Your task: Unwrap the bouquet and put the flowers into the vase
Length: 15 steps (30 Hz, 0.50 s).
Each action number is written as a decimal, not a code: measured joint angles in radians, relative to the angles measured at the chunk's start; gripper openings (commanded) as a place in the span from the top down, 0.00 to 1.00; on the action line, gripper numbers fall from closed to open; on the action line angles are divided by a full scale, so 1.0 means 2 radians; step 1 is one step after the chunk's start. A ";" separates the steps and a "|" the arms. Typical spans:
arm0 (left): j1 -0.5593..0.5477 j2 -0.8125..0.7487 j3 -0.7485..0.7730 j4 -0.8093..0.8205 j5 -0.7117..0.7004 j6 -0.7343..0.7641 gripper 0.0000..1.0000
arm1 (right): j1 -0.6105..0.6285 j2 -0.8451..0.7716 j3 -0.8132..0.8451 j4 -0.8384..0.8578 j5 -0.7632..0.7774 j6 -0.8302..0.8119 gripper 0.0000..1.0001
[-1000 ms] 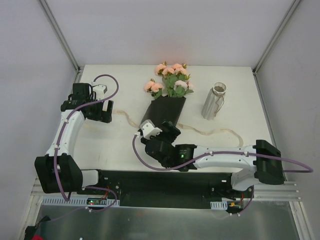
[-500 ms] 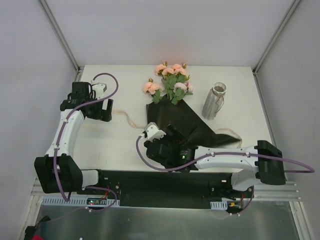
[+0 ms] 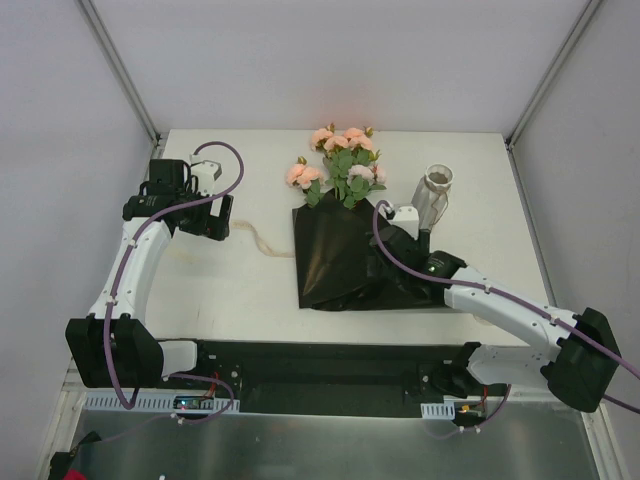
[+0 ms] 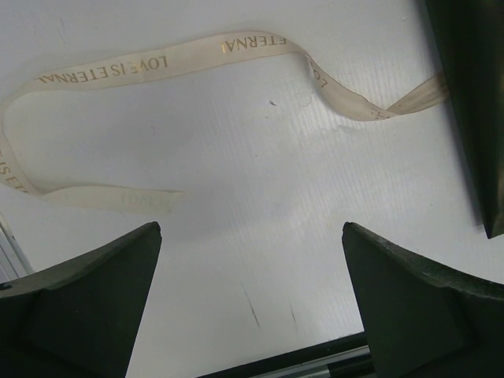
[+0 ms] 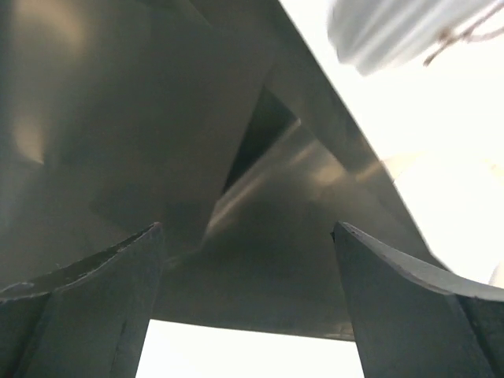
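The bouquet's flowers (image 3: 337, 162), peach-pink roses with green leaves, lie at the back middle of the table. Their stems are hidden under the glossy black paper (image 3: 345, 258), which is spread loose in front of them. The clear ribbed vase (image 3: 432, 199) stands upright to the right. My right gripper (image 3: 387, 240) hovers open over the paper's right part, just left of the vase. In the right wrist view the gripper (image 5: 248, 228) holds nothing, above folded black paper (image 5: 236, 150), with the vase (image 5: 402, 31) blurred beyond. My left gripper (image 3: 207, 218) is open at the far left.
A cream ribbon (image 3: 262, 240) printed "LOVE IS ETERNAL" curls on the white table between my left gripper and the paper. The left wrist view shows the ribbon (image 4: 157, 64), my left gripper (image 4: 252, 228) and the paper's edge (image 4: 472, 118). Frame posts and white walls border the table.
My right arm swung from the paper's near left corner across to the right, beside the vase. The black paper unfolded from a narrow wrap into a wide loose sheet. The left arm barely shifted.
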 measured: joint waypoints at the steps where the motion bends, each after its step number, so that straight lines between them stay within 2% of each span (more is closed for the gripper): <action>1: -0.002 0.000 0.000 -0.001 0.000 0.000 0.01 | -0.016 -0.010 -0.020 0.005 -0.023 0.007 0.16; 7: -0.002 0.000 0.000 -0.007 0.000 0.000 0.01 | -0.092 -0.018 -0.073 0.064 -0.142 0.036 0.27; 15: -0.002 -0.005 0.000 -0.008 -0.003 0.000 0.01 | -0.142 0.023 -0.094 0.159 -0.247 0.058 0.42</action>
